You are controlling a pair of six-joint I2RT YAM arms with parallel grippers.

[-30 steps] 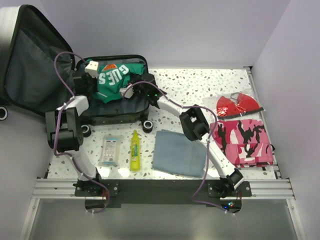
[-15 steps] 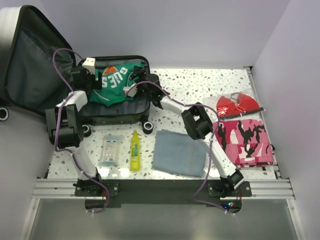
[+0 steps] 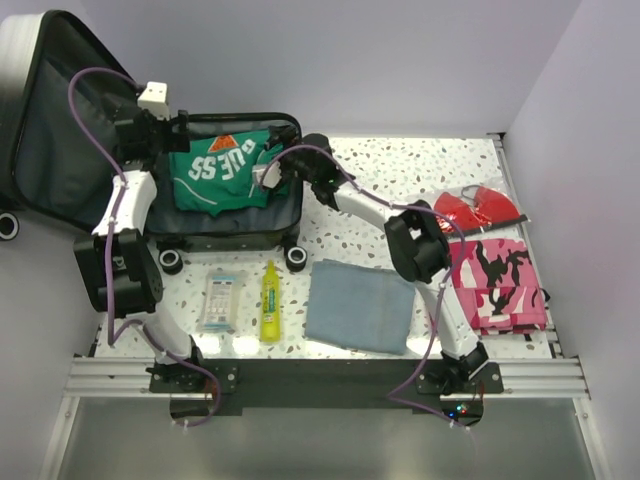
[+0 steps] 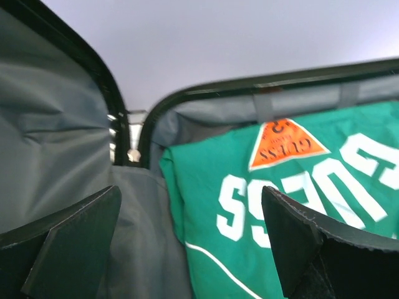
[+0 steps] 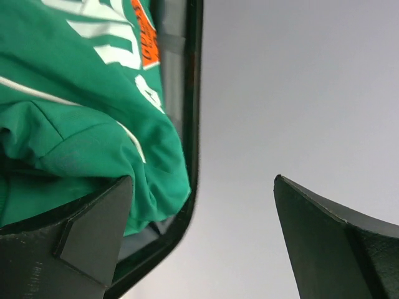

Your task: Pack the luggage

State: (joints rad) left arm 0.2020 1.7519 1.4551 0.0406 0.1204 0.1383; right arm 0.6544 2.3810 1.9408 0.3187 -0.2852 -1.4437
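Observation:
The luggage [image 3: 290, 210] lies open at the back left, its lid [image 3: 60, 120] propped upright and its lining dark grey. A green shirt with white lettering [image 3: 220, 170] lies spread in its base. My left gripper [image 3: 168, 132] hovers open over the shirt's left edge; in the left wrist view its fingers [image 4: 190, 243] frame the shirt [image 4: 299, 187] and the lining [image 4: 143, 249], holding nothing. My right gripper [image 3: 287, 163] is open at the luggage's right rim. In the right wrist view it [image 5: 202, 237] is empty, with the shirt [image 5: 75, 93] bunched against the rim [image 5: 192, 93].
In front of the luggage lie a clear packet [image 3: 221, 300], a yellow bottle [image 3: 269, 300] and a folded blue cloth [image 3: 360, 305]. At the right are a pink camouflage garment [image 3: 495, 285] and a red item in a plastic bag [image 3: 475, 208]. The luggage's wheels [image 3: 295, 254] face the table's front.
Both grippers have opened and let go of the green shirt, which now lies flatter in the luggage. The left gripper drew back and left, the right one toward the right rim.

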